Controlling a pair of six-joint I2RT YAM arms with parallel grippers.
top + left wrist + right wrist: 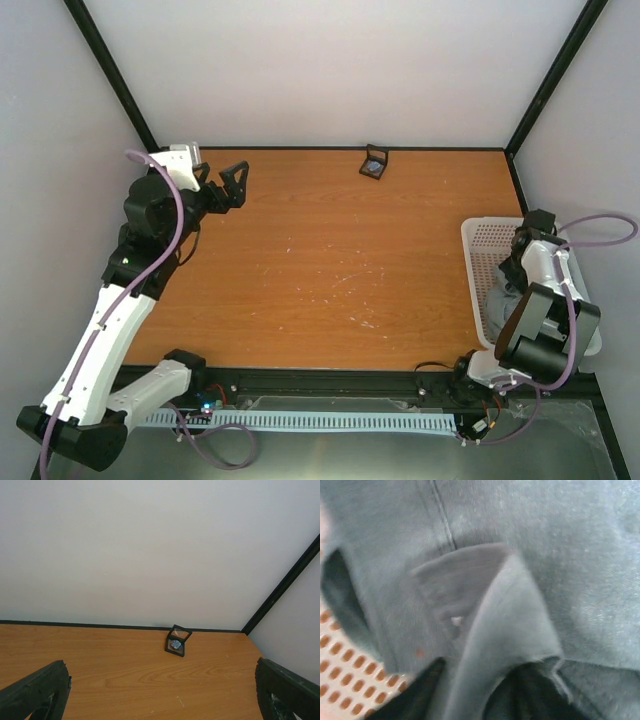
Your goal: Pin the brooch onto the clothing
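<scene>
left hand (233, 187) wide open, empty, and nearer: brooch (175, 644) sits straight ahead in black holder (180, 630) at worktop (330, 260) far edge. right hand (470, 695) down in basket (480, 240) against clothing (545, 555), can't tell its grip.

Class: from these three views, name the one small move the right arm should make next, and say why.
Probably close the right gripper firmly on the shirt and lift: the shirt lies bunched in the basket, a fold sits between the fingers, though whether they already pinch it is unclear.
</scene>
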